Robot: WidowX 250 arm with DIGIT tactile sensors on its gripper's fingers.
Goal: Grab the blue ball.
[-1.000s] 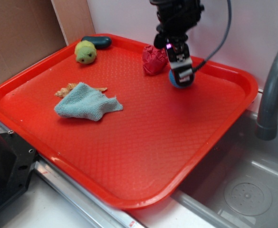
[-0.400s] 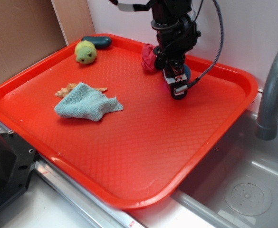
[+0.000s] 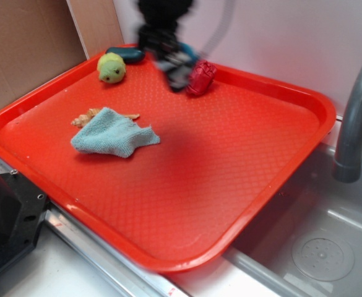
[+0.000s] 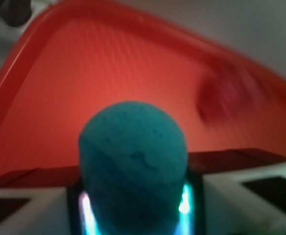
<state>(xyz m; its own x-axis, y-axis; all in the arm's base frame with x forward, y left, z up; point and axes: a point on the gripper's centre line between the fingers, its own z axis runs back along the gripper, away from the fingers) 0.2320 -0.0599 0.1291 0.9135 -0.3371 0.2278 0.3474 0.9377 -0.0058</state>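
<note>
Your gripper (image 4: 133, 210) pinches the blue ball (image 4: 133, 171) above the far left of the tray (image 3: 292, 161), apparently near the red wad (image 3: 200, 77); fast swinging could shake it loose.

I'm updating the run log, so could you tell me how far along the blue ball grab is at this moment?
The grab itself looks done: the wrist view shows the blue ball seated between the gripper fingers. In hand now is carrying it; the exterior view shows the motion-blurred gripper beside the red wad, over the tray. Nothing obvious remains beyond keeping hold.
</note>
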